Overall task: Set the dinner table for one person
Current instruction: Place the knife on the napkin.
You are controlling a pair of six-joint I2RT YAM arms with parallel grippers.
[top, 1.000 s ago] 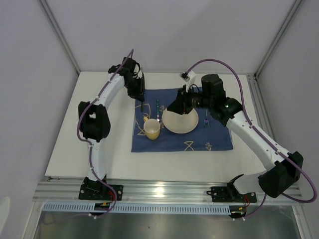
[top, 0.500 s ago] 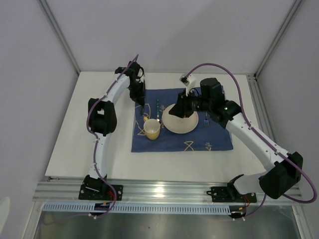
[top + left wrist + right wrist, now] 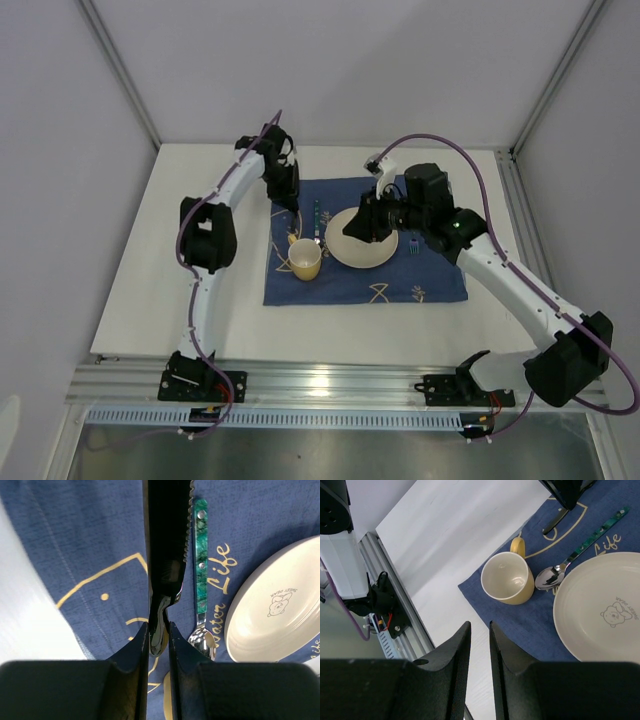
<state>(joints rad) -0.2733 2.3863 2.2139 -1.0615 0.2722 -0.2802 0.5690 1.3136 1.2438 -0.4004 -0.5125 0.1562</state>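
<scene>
From above, the dinner table (image 3: 200, 300) is a wide white top that fills the floor of the enclosure. One dark blue cloth (image 3: 340, 285) lies at its middle. On the cloth there are one yellow cup (image 3: 305, 260) at the left, one pale plate (image 3: 362, 245) just right of it, one green-handled spoon (image 3: 316, 222) between them towards the far side, and one small fork (image 3: 414, 243) right of the plate. The left gripper (image 3: 291, 208) points down at the cloth's far left part. The right gripper (image 3: 352, 226) hangs over the plate's left rim.

In the left wrist view, the left gripper (image 3: 158, 630) is narrow, with both fingers pinched on the end of one dark knife (image 3: 167, 540) with a serrated edge. The knife runs parallel to the spoon (image 3: 201, 555) and just beside it. The plate (image 3: 272, 610) sits to the right, and a strip of table (image 3: 20, 605) shows past the cloth (image 3: 90, 540).

In the right wrist view, the right gripper (image 3: 480, 630) has its fingers slightly parted and holds nothing. Below it are the single cup (image 3: 506, 579), the spoon (image 3: 570, 555) with its bowl near the plate (image 3: 600, 610), and the knife (image 3: 554, 522). The cup and spoon rest on the cloth (image 3: 520, 625), and bare table (image 3: 445, 530) lies beyond.
</scene>
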